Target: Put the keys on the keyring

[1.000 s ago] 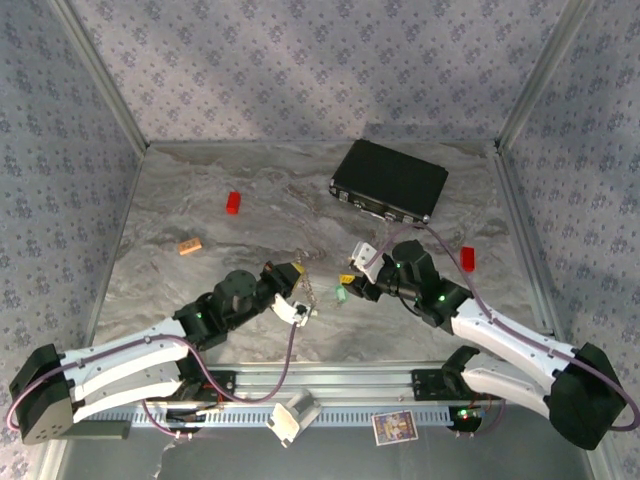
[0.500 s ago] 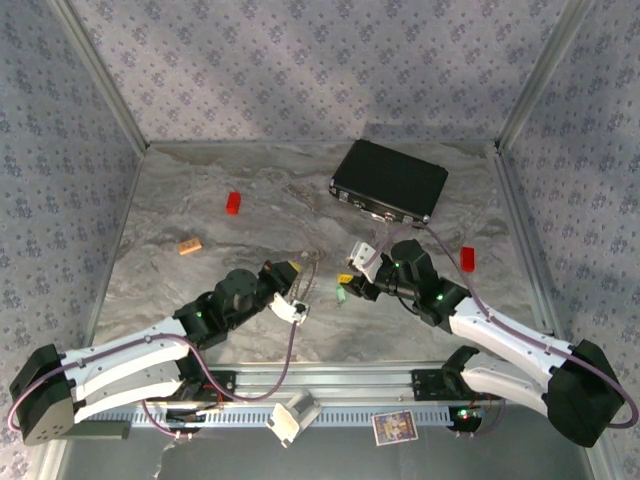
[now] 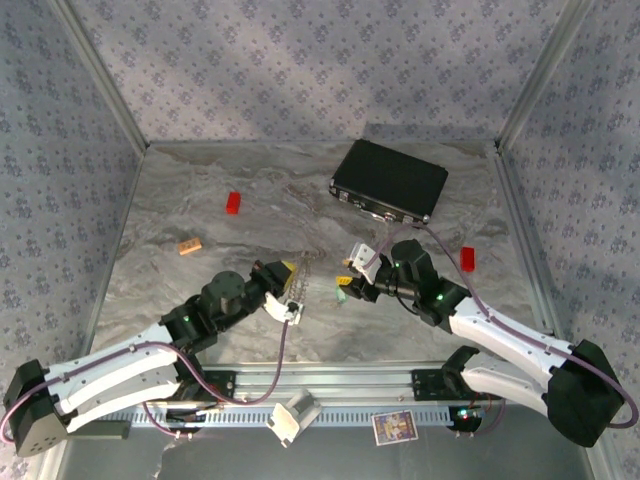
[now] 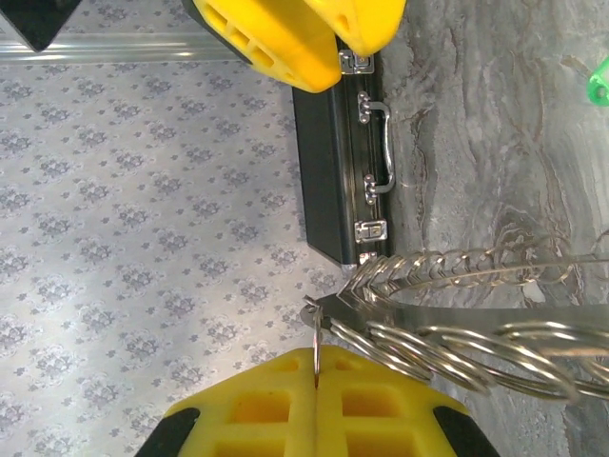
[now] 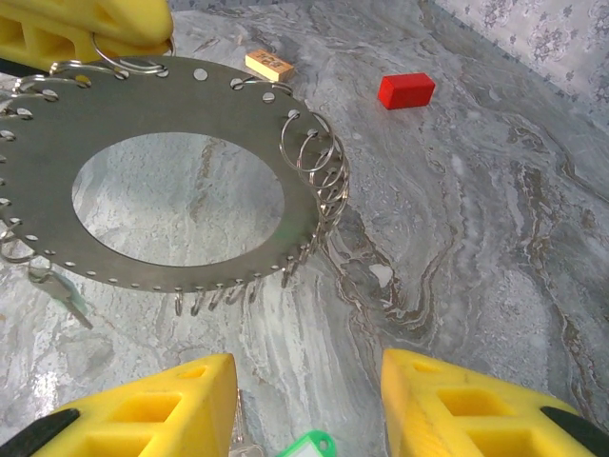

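You're pinching keyring (image 5: 190,109) by rim loop with left tool (image 4: 315,357) pressed together, holding it tilted above counter (image 5: 457,238), likely presenting loops to spread right tool (image 5: 306,367); key (image 5: 304,446) lying on counter below.

Grey marbled table (image 3: 160,270), black rectangular case with silver latches (image 3: 390,181) lying flat at one o'clock, red block (image 3: 233,203) at ten o'clock, orange-tan block (image 3: 190,246) at nine o'clock, second red block (image 3: 467,259) at three o'clock, floral-patterned walls (image 3: 300,70) around.

grey marble-look tabletop (image 3: 250,330) – patterned fabric walls (image 3: 290,60) on three sides – metal corner posts (image 3: 100,75)
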Controlling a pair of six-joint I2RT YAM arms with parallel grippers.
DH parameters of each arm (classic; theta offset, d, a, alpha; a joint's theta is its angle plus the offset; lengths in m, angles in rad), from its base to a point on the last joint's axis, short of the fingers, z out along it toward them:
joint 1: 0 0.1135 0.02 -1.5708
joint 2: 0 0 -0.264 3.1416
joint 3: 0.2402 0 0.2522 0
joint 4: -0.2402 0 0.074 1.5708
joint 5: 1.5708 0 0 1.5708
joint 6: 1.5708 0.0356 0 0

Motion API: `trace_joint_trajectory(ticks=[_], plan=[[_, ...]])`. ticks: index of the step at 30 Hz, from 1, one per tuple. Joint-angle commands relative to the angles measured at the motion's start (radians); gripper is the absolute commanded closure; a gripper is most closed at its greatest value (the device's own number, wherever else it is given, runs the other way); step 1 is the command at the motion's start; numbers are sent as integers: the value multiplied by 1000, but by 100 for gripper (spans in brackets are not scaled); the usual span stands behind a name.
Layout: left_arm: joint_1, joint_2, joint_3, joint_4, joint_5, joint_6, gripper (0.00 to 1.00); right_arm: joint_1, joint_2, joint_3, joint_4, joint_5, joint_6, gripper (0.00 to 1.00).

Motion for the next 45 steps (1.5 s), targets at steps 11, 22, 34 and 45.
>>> trace_joint_trajectory(ticks=[11,22,34,45], plan=[[6,-12,-6,38,23,-1,100,9,0,-3,32,-11,9,56],[7,-12,-3,21,22,-13,100,10,-1,-6,28,-9,11,56],[60,117,300,-468,-8,-749,100,8,-49,-10,-5,13,11,56],[94,294,534,-683,28,-1337,100,4,-77,3,-30,28,37,56]])
